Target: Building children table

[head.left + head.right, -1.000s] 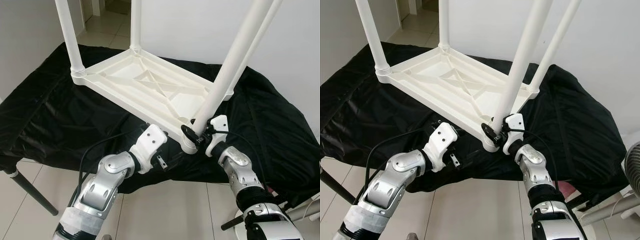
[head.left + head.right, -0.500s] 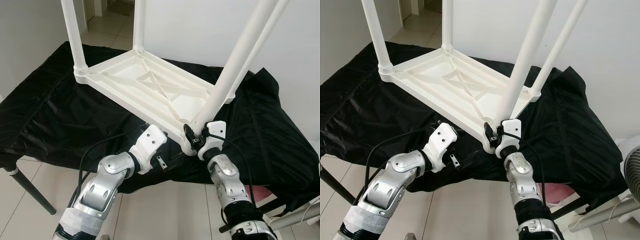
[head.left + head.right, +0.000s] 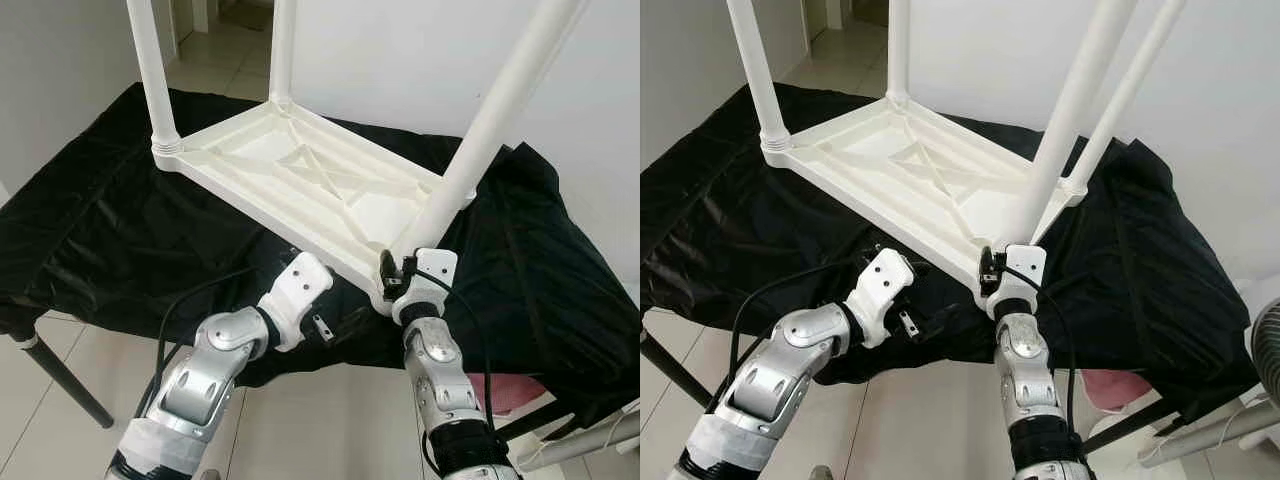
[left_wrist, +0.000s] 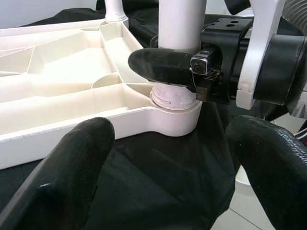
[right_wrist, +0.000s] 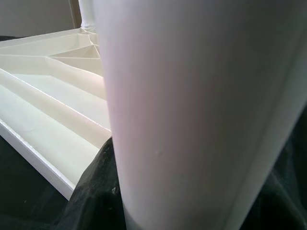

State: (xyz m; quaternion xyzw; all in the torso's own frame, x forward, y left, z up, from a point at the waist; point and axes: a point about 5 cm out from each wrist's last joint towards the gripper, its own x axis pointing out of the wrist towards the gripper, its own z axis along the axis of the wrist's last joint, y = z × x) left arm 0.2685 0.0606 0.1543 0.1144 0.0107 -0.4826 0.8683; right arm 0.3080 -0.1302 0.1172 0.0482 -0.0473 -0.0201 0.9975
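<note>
No text, label, brand, number or sign can be read anywhere — not on the white plastic table top, its legs, the black cloth or the robot's arms. The surfaces in view are plain, without lettering that can be made out.

Two jointed silver metal arms, white plastic wrist housings, left tool with thick matte black rounded fingers, right tool black with small screw, looping black cables, grey-taped forearms
</note>
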